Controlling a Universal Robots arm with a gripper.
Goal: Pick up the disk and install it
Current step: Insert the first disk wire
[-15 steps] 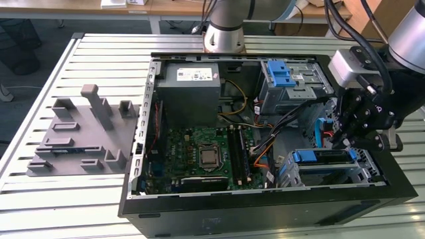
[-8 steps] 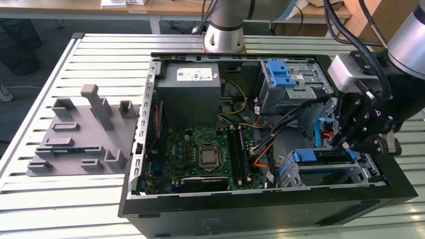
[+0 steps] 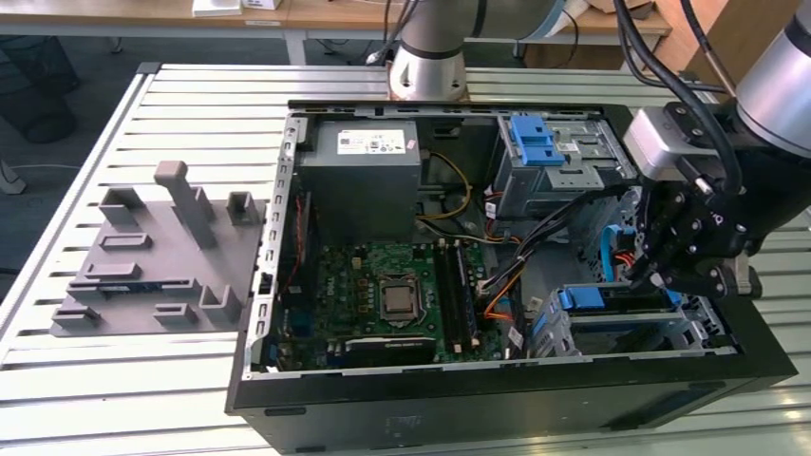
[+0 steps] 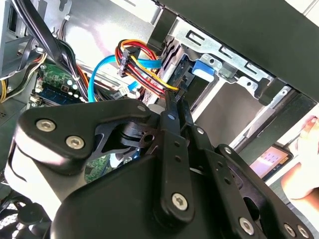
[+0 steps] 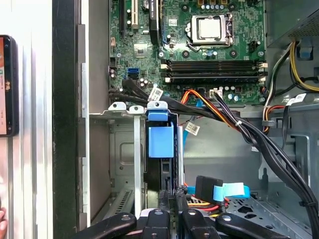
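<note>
**Inspector:** Exterior view: end effector (image 3: pixel 659 271) sits low inside the open case (image 3: pixel 380 399), at the drive cage (image 3: pixel 633 328) toward the exterior view's right.

**Clerk:** Disk?

**Inspector:** Disk (image 5: pixel 160 149) stands on edge in the cage, blue carrier tab outward, seen in the first wrist view. Fingers (image 5: pixel 172 199) are pressed together just beside its edge; contact cannot be confirmed.

**Clerk:** Surroundings?

**Inspector:** Motherboard (image 3: pixel 386 285) beside; case rests on the table (image 3: pixel 190 380).

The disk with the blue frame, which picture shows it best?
The first wrist view: the disk stands on edge in its metal bay, blue carrier facing the camera. In the exterior view it is partly hidden by the gripper. The second wrist view catches just a blue corner past the gripper.
</note>
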